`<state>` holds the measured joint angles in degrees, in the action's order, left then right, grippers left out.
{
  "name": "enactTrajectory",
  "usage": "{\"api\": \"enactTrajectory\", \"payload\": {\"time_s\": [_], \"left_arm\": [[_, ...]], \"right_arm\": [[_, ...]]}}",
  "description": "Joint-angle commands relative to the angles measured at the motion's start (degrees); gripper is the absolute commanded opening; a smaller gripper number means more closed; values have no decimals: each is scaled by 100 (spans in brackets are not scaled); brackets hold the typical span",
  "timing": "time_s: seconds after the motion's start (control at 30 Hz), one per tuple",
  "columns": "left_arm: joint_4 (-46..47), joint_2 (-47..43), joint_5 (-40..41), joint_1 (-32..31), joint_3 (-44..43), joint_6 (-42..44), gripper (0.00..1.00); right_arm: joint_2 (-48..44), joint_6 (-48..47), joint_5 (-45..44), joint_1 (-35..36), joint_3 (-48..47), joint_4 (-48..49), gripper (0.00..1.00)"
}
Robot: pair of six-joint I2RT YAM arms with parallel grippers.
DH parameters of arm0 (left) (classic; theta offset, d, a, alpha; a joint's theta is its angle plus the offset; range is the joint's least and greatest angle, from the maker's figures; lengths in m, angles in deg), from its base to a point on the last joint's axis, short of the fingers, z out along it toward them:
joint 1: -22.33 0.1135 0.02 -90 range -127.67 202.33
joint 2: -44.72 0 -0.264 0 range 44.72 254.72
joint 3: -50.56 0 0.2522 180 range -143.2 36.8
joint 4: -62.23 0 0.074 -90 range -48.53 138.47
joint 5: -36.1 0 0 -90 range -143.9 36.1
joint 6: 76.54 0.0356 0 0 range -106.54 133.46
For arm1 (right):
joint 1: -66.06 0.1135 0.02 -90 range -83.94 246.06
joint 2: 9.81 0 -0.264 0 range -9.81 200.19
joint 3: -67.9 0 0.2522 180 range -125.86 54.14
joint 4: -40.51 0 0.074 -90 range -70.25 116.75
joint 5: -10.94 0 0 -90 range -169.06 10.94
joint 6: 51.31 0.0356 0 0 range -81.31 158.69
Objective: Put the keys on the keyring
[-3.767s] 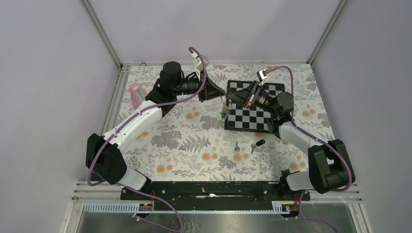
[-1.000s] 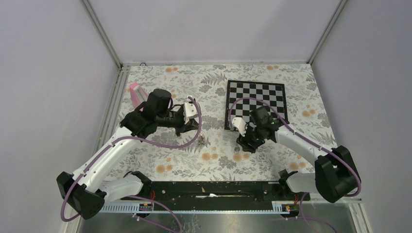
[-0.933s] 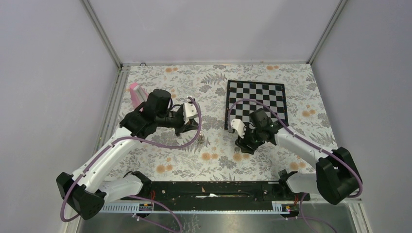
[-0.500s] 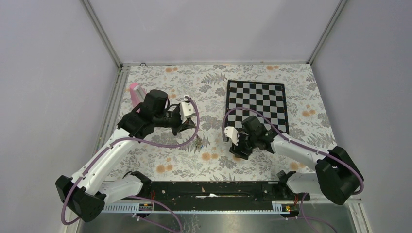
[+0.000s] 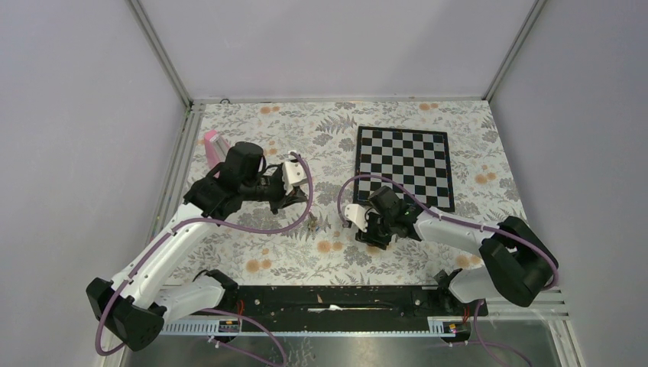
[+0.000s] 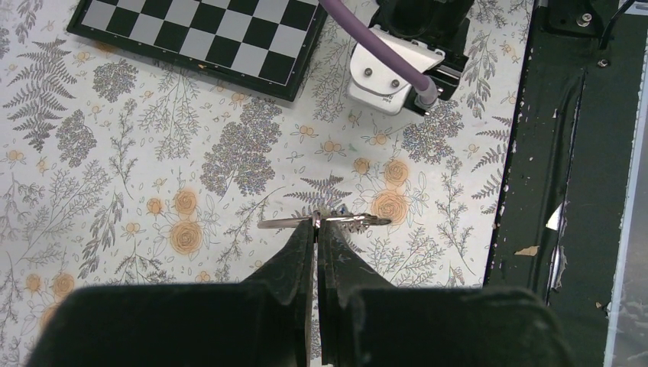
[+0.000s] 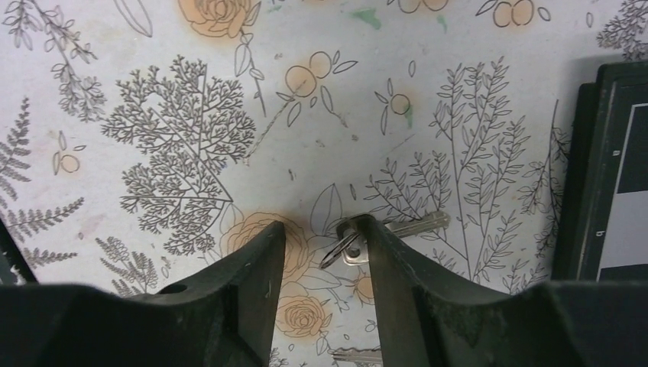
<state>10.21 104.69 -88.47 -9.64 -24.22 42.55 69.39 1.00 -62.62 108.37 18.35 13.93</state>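
Right gripper [image 7: 321,245] shifted left, open, key [image 7: 416,224] seemingly touching it, left gripper [image 6: 315,229] clamping keyring [image 6: 355,222]

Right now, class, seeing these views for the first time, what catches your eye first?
The chessboard at the far right stands out. Left of centre, the left end effector is shut on the keyring; beside it, the right end effector stands open astride a silver key on the flowered cloth.

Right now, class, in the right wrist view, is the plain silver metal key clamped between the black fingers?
No: the right gripper stands open, the silver key lying on the floral tablecloth.
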Motion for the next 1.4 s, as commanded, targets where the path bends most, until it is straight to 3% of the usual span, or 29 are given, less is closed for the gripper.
{"api": "enactTrajectory", "payload": {"time_s": [0.0,0.3,0.47,0.87,1.37], "left_arm": [[231,-150,-21,24,-85,14,0],[232,-65,-76,24,-164,-8,0],[231,-20,-112,24,-200,-9,0],[231,-26,-234,24,-174,-2,0],[231,-64,-286,24,-106,16,0]], "right_arm": [[80,-63,-392,47,-166,88,48],[-269,-150,-557,42,-295,-27,17],[-532,-183,-430,48,-315,-246,10],[-450,-208,-551,42,-39,-393,11],[-399,-387,-713,33,98,-581,25]]}}
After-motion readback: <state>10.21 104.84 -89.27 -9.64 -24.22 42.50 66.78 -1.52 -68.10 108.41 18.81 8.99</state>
